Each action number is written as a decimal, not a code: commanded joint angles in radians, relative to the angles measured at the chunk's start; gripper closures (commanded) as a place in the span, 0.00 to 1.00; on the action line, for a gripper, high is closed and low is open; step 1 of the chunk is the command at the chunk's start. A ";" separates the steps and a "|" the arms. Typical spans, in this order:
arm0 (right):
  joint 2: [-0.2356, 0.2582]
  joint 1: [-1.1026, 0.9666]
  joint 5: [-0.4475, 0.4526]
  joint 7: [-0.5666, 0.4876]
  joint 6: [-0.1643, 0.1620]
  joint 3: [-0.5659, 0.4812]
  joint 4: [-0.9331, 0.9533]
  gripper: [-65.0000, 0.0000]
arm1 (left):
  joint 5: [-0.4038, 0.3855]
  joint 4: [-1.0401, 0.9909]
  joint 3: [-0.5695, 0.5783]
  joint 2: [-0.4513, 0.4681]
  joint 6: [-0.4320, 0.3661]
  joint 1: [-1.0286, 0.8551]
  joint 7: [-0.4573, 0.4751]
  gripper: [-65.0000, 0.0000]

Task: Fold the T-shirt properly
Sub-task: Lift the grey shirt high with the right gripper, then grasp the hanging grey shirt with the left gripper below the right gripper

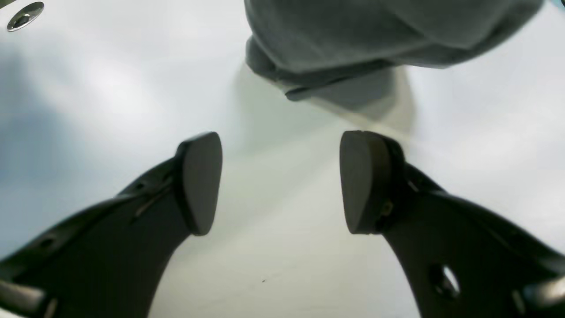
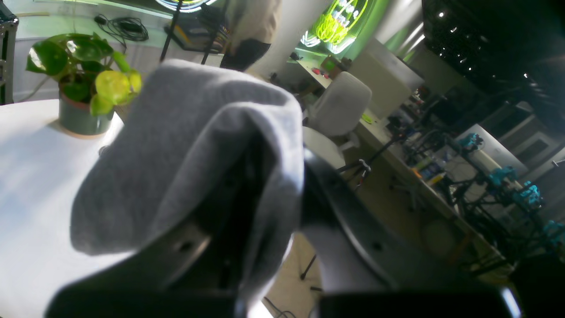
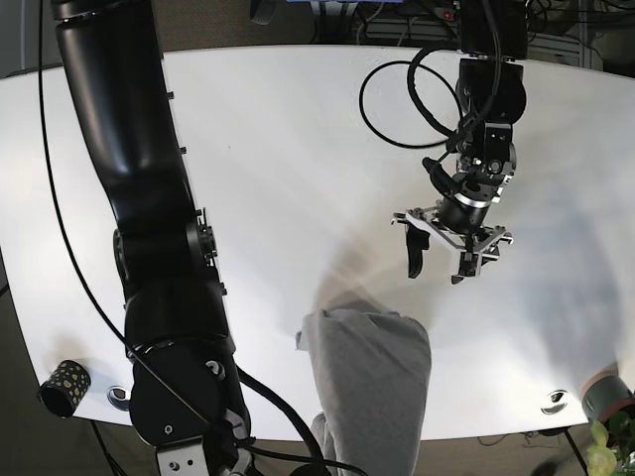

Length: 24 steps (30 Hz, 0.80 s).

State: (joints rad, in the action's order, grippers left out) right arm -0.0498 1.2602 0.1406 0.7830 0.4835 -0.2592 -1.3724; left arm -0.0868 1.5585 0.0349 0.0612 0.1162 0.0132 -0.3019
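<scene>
The grey T-shirt (image 3: 372, 367) hangs from my right gripper over the table's near edge. In the right wrist view the T-shirt (image 2: 185, 132) drapes over my right gripper (image 2: 282, 212), whose jaws are shut on the cloth; the fingertips are hidden under the fabric. My left gripper (image 3: 437, 263) hovers open over bare table just beyond the shirt's far edge. In the left wrist view the left gripper (image 1: 280, 176) holds nothing, and a folded edge of the T-shirt (image 1: 353, 39) lies ahead of the pads (image 1: 201, 181).
The white table (image 3: 278, 149) has a metal grommet (image 3: 554, 402) near its front right corner. A potted green plant (image 2: 84, 115) stands at that corner. A black cup with yellow dots (image 3: 64, 385) sits at the front left. Black cables loop by the left arm.
</scene>
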 commanded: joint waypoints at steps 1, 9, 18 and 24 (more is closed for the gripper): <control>0.000 0.045 0.006 -0.037 -0.009 0.008 -0.014 1.00 | -0.001 -0.023 -0.002 0.002 0.001 0.027 0.025 0.39; -0.003 0.045 0.007 -0.037 -0.009 0.053 -0.012 1.00 | -0.006 -0.201 0.075 0.002 0.006 0.155 0.027 0.39; -0.005 0.045 0.007 -0.037 -0.009 0.053 -0.011 1.00 | -0.006 -0.370 0.181 -0.010 0.006 0.265 0.122 0.39; -0.002 0.045 0.004 -0.037 -0.007 0.053 -0.011 1.00 | -0.009 -0.366 0.205 -0.039 0.006 0.284 0.122 0.39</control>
State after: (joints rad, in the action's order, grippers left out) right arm -0.0525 1.2602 0.1375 0.7860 0.4831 -0.2119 -1.3716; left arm -0.0887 1.1706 0.2401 0.0410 0.1200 0.2722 -0.2092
